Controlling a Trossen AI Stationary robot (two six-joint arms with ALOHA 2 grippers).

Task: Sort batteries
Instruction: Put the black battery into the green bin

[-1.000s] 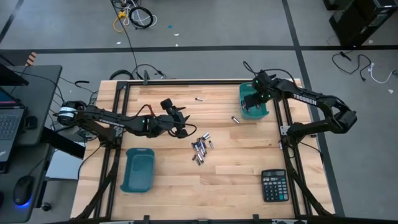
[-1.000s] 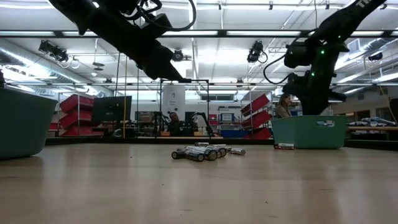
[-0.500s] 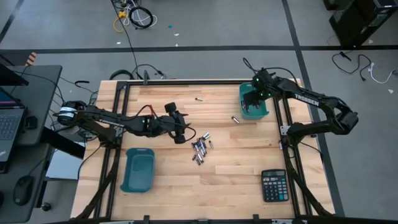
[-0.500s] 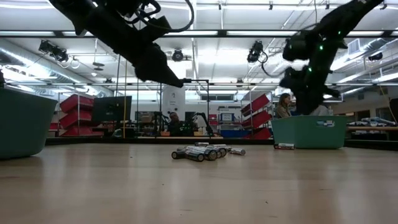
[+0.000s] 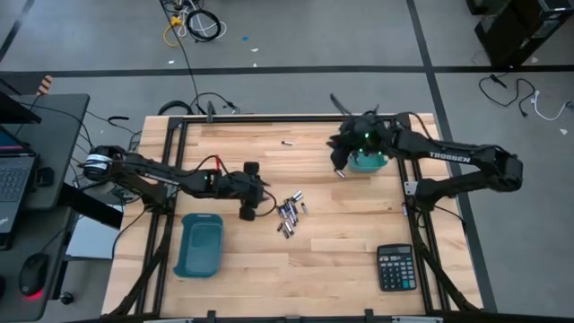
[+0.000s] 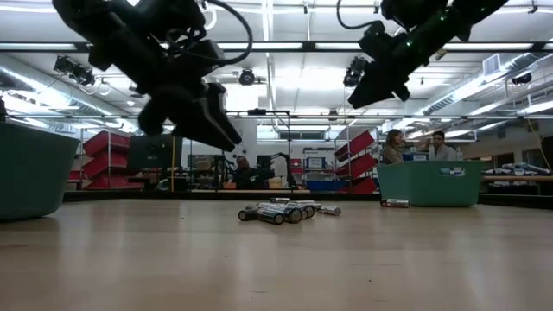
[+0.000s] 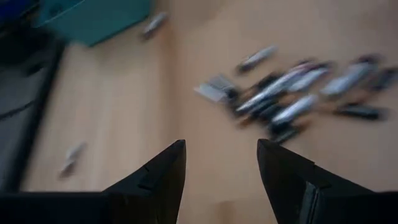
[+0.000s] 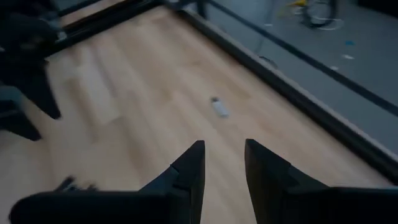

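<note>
Silver-black batteries [image 5: 289,214] heaped mid-table, axes mixed; left gripper [image 5: 248,211] spread, right gripper [image 5: 338,160] parted, both empty.

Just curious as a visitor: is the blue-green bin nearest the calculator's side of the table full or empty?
Neither: a few batteries show in it. Seen from above, the left bin has a bare floor, while other batteries lie piled on the table beside it.

Place: robotics lab or workshop | Signs: ceiling strip lights [image 6: 285,45], red storage bins [image 6: 108,142] on racks behind the wooden table [image 6: 276,259], people [image 6: 397,145] at benches beyond it, loose cables [image 5: 193,22] on grey floor, laptop [image 5: 13,175] beside it
</note>
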